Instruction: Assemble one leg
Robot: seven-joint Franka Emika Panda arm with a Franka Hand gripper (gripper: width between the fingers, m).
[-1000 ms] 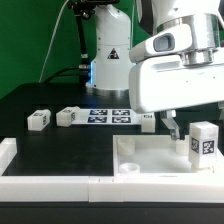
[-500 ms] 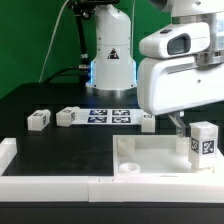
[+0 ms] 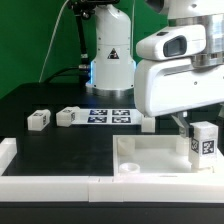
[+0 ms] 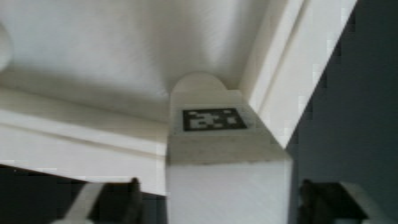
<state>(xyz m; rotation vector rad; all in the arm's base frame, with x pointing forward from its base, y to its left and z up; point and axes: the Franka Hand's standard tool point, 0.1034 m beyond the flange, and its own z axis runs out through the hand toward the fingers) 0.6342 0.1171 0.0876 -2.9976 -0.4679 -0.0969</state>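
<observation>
Upright tagged white leg [image 3: 204,142] on panel

The leg [image 3: 204,141] stands upright on the white panel [image 3: 150,153], at the exterior view's right.

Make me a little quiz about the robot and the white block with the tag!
1. True or false: the leg lies flat on its side.
2. In the wrist view, where is the leg compared with the fingers? A) between them B) far off to one side C) out of sight
3. Fill in: ___ small white blocks lie to the exterior view's left of the marker board.

Key: 1 false, it stands upright; 2 A; 3 two.
</observation>
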